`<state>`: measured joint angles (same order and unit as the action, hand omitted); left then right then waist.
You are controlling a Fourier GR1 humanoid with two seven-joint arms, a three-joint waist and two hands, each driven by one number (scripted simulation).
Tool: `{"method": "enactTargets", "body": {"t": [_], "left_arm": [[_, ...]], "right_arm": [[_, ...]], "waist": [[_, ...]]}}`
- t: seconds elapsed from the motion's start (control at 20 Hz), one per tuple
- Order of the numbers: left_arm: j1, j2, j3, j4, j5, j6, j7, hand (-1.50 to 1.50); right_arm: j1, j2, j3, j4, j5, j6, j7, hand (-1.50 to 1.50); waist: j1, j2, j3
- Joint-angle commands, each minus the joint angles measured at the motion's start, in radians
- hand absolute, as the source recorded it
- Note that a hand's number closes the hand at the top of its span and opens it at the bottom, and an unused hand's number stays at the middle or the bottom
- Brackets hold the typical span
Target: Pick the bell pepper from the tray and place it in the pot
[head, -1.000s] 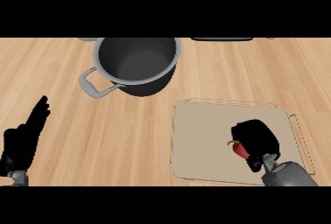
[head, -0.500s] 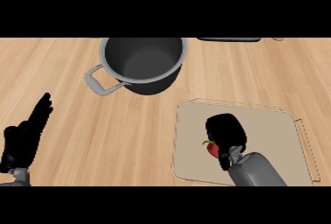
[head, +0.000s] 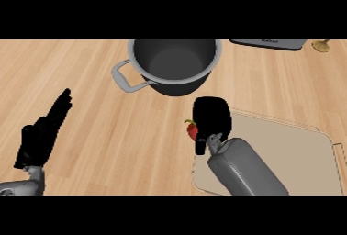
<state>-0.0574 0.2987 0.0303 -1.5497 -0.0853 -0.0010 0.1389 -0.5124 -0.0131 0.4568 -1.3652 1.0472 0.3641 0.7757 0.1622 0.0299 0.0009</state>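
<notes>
My right hand (head: 213, 118) is curled round a red bell pepper (head: 193, 131), of which only a sliver and its green stem show at the hand's left side. The hand hangs over the far left corner of the beige tray (head: 291, 156), just below the pot. The dark grey pot (head: 175, 59) with a light grey handle stands at the top centre, nothing visible inside it. My left hand (head: 42, 135) rests open at the lower left, fingers straight and pointing up.
A dark flat object (head: 267, 43) and a small golden item (head: 321, 45) lie at the top right edge. Bare wooden counter (head: 102, 114) stretches between my left hand and the pot.
My right hand has carried the pepper up and to the left, from the tray's middle to its left corner near the pot. The left hand has moved a little.
</notes>
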Motion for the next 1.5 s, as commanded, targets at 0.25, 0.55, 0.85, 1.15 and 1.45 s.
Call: {"method": "enactTargets", "body": {"t": [0.25, 0.55, 0.85, 1.15, 1.45], "left_arm": [[-0.044, -0.025, -0.047, 0.035, -0.013, -0.017, 0.011, 0.0], [-0.081, -0.026, -0.052, 0.042, -0.03, -0.007, 0.024, 0.0], [-0.079, -0.028, -0.053, 0.053, -0.031, -0.009, 0.024, 0.0], [-0.117, -0.024, -0.035, 0.049, -0.033, 0.006, 0.047, 0.0], [-0.071, -0.024, -0.024, 0.042, -0.034, 0.017, 0.033, 0.0]], "right_arm": [[-0.377, 0.013, 0.074, 0.073, 0.124, -0.173, 0.374, 1.5], [-0.574, 0.013, 0.039, 0.136, 0.126, -0.272, 0.498, 1.5], [-0.677, 0.013, 0.006, 0.242, 0.124, -0.418, 0.546, 1.5], [-0.77, 0.013, -0.024, 0.383, 0.117, -0.504, 0.535, 1.5], [-0.829, 0.013, -0.089, 0.536, 0.096, -0.605, 0.47, 1.5]], "waist": [[0.043, -0.011, -0.01], [0.056, -0.008, -0.007], [0.055, 0.003, -0.007], [0.037, 0.007, -0.006], [0.009, 0.005, -0.005]]}}
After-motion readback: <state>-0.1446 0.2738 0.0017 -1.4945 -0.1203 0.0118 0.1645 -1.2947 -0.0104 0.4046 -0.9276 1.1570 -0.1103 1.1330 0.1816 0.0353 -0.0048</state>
